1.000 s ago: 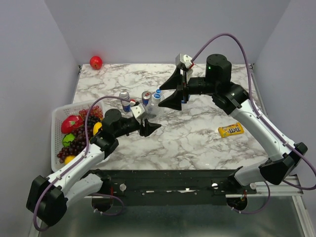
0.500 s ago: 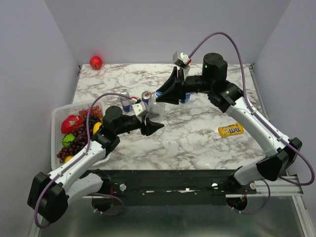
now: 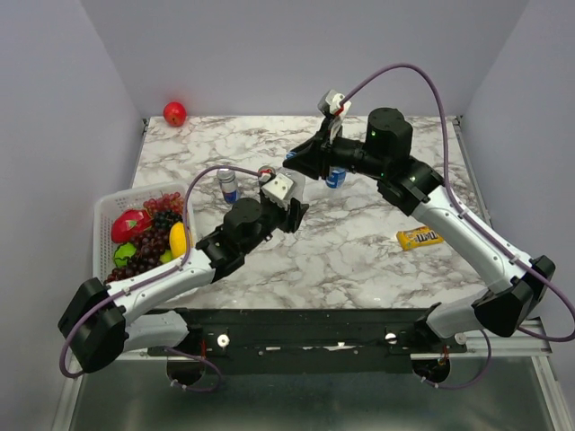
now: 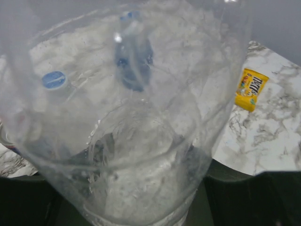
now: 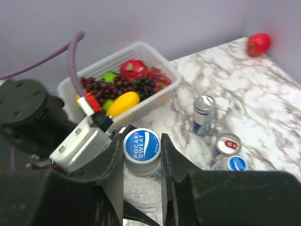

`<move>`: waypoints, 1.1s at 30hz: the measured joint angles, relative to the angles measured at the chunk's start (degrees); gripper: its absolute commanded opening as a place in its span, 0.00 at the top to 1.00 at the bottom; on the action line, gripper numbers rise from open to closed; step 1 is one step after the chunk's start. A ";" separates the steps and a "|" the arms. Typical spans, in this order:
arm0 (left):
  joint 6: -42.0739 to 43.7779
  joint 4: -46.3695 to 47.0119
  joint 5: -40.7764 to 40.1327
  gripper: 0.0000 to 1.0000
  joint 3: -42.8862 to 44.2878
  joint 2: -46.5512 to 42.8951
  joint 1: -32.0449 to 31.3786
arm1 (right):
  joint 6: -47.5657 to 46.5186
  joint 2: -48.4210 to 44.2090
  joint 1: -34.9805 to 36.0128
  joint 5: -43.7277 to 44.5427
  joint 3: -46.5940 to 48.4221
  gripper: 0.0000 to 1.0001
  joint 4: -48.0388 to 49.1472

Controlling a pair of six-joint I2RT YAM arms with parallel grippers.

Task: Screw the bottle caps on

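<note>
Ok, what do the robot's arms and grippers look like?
The left arm and right arm are white with black joints, each with a purple cable. The left gripper and right gripper are black, wedge-fingered, each topped by a white camera block.

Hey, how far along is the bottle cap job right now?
Done: one small bottle beside the cans already wears a blue cap. In hand: left gripper holds a clear bottle, right gripper pinches its Pocari Sweat cap. Left: tightening it; the blue-labelled bottle's top is unclear.
</note>
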 measured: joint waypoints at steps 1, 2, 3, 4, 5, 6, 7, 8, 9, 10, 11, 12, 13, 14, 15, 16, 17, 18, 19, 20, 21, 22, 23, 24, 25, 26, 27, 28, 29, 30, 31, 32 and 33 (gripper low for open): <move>0.00 -0.02 -2.34 1.00 0.61 0.85 -0.81 | 0.04 -0.26 0.20 1.92 -0.26 1.00 0.09; 0.07 -0.09 -5.31 1.00 1.20 1.66 -1.70 | 0.15 -0.44 0.39 3.45 -0.52 1.00 0.20; 0.07 -0.13 -7.04 1.00 1.44 2.05 -2.21 | 0.28 -0.55 0.66 4.70 -0.66 1.00 0.31; 0.15 -0.15 -8.81 1.00 1.51 2.23 -2.64 | 0.42 -0.57 0.92 5.62 -0.74 0.99 0.35; 0.33 -0.37 -10.19 0.89 1.51 2.23 -2.93 | 0.46 -0.57 1.14 6.16 -0.83 1.00 0.44; 0.70 -0.59 -11.39 0.77 1.51 2.23 -3.13 | 0.48 -0.57 1.36 6.73 -0.92 1.00 0.50; 1.07 -0.74 -12.11 0.73 1.51 2.23 -3.19 | 0.50 -0.57 1.51 7.23 -0.98 1.00 0.55; 1.36 -0.85 -12.50 0.75 1.49 2.19 -3.17 | 0.48 -0.57 1.66 7.61 -1.05 1.00 0.61; 1.77 -0.96 -12.66 0.81 1.40 2.05 -3.06 | 0.50 -0.57 1.77 7.96 -1.11 1.00 0.68; 2.27 -1.22 -12.63 1.00 1.31 1.88 -2.75 | 0.50 -0.57 1.86 8.28 -1.16 1.00 0.70; 2.82 -1.51 -12.61 1.00 1.22 1.64 -2.54 | 0.50 -0.57 2.01 8.61 -1.20 1.00 0.74; 3.13 -1.75 -12.63 1.00 1.14 1.44 -2.38 | 0.52 -0.57 2.10 8.92 -1.25 1.00 0.83; 3.30 -1.99 -12.63 1.00 1.07 1.27 -2.34 | 0.74 -0.57 2.19 9.29 -1.25 1.00 0.81; 3.32 -2.03 -12.63 1.00 1.07 1.25 -2.34 | 1.09 -0.55 2.32 9.79 -1.25 1.00 0.79; 3.37 -2.01 -12.66 1.00 1.07 1.33 -2.34 | 1.84 -0.33 2.47 10.73 -1.18 1.00 0.79; 3.32 -1.88 -12.98 1.00 1.07 1.66 -2.29 | 2.36 0.00 2.64 11.47 -0.98 1.00 0.74; 3.17 -1.75 -13.62 1.00 1.09 2.10 -2.27 | 3.06 0.66 2.95 12.59 -0.37 1.00 0.35; 2.82 -1.49 -14.64 1.00 1.20 2.73 -2.27 | 4.04 1.88 3.37 14.64 0.85 1.00 -0.46; 2.34 -1.25 -16.11 0.82 1.64 3.87 -2.10 | 4.76 3.06 3.78 16.52 2.08 1.00 -1.16; 2.01 -1.25 -17.18 0.63 2.16 4.87 -1.84 | 5.16 3.98 3.98 17.97 2.86 1.00 -1.57; 1.81 -1.22 -18.12 0.45 2.54 5.90 -1.53 | 5.55 4.85 4.04 19.28 3.63 1.00 -2.03; 1.77 -1.25 -18.60 0.18 2.62 6.45 -1.31 | 5.92 5.49 4.09 20.48 4.09 1.00 -2.51; 1.79 -1.40 -18.80 0.10 2.62 6.64 -1.22 | 6.03 5.68 4.20 21.35 4.13 1.00 -2.80; 2.08 -1.79 -18.67 0.02 2.60 6.60 -1.11 | 6.01 5.70 4.35 22.21 4.13 1.00 -2.99; 2.58 -1.81 -18.16 0.01 2.58 6.45 -0.94 | 5.73 5.60 4.50 22.88 4.11 1.00 -2.97; 3.26 -1.92 -16.41 0.01 2.56 5.95 -0.79 | 4.98 5.38 4.61 23.43 3.98 1.00 -2.91; 3.54 -2.10 -14.95 0.01 2.51 5.31 -0.57 | 4.31 4.96 4.57 23.58 3.56 1.00 -2.80; 4.00 -2.21 -13.22 0.01 2.38 4.66 -0.20 | 3.28 4.24 4.42 23.63 2.78 1.00 -2.75; 4.39 -2.54 -10.97 0.01 2.16 3.45 0.33 | 2.08 3.21 4.11 23.54 1.77 1.00 -2.86; 5.05 -3.02 -9.27 0.01 1.81 2.16 1.01 | 0.90 2.05 3.78 23.32 0.85 1.00 -3.23; 5.66 -3.48 -7.50 0.01 1.44 1.01 1.62 | -0.22 0.87 3.15 22.99 0.20 1.00 -3.56; 6.16 -3.87 -5.70 0.01 0.90 -0.50 2.36 | -1.44 -0.46 2.21 22.58 -0.22 1.00 -4.13; 6.80 -4.35 -3.87 0.01 0.13 -2.12 2.97 | -2.69 -1.99 1.07 21.94 -0.48 1.00 -4.87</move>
